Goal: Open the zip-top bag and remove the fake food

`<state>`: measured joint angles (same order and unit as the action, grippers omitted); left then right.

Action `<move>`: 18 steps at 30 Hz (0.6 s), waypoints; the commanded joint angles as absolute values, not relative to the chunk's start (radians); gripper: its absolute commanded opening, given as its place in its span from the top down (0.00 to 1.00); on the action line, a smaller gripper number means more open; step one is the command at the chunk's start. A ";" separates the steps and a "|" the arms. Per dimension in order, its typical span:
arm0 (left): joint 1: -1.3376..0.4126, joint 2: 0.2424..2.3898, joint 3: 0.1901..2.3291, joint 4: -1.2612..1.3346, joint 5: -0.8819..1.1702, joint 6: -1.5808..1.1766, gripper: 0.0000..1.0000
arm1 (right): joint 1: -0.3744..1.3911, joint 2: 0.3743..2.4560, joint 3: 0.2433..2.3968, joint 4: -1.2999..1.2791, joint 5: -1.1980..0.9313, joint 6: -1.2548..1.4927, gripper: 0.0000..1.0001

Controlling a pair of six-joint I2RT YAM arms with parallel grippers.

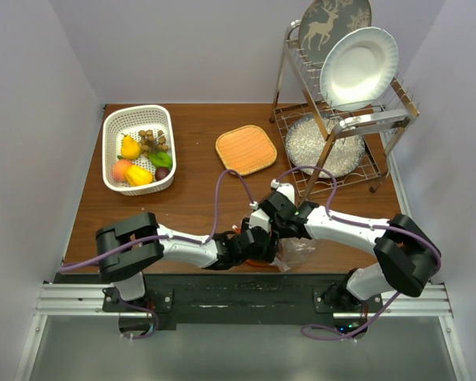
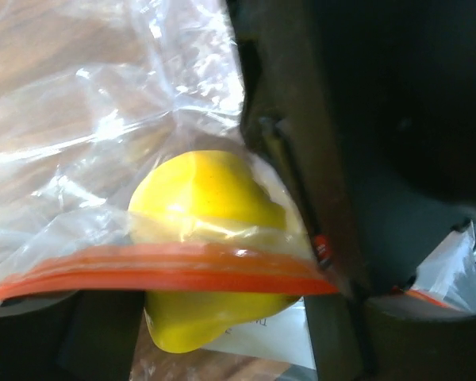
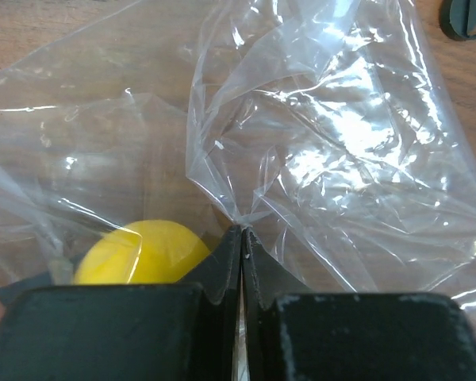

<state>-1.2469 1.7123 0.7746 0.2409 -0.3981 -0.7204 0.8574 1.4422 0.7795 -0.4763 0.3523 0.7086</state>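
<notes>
You're pinching the bag (image 3: 341, 159) film shut-tight in your right claw (image 3: 242, 238), bag lying nearside of the orange mat (image 1: 246, 149). Your left claw (image 2: 222, 317) is straddling the yellow fruit (image 2: 206, 198) at the zipper strip (image 2: 143, 274); gripped or not, I can't tell. It looks like extraction is underway, and next you're opening both claws.

The top camera looks steeply down from above and behind the arms, their bases at 6 o'clock, and is far enough back to take in the whole table (image 1: 198, 202). Both wrist cameras sit very close to the bag (image 2: 103, 103), the right one facing down onto plastic and wood. All three views share the bag; the wrist views also share the yellow fruit (image 2: 206, 198), at 7 o'clock in the right one.
</notes>
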 commanded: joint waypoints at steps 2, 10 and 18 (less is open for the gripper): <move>-1.243 1.619 0.772 0.166 -0.463 -0.736 0.49 | 0.858 1.436 0.788 -0.488 0.431 0.730 1.00; -1.239 1.477 0.719 0.112 -0.374 -0.747 0.58 | 0.857 1.388 0.775 -0.465 0.523 0.761 1.00; -1.235 1.393 0.710 -0.076 -0.330 -0.805 0.62 | 0.856 1.405 0.790 -0.466 0.595 0.758 1.00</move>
<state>-1.2427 1.4620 0.7158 0.0193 -0.3408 -0.7624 0.8566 1.4048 0.7795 -0.4744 0.5049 0.7406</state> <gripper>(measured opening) 0.747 0.008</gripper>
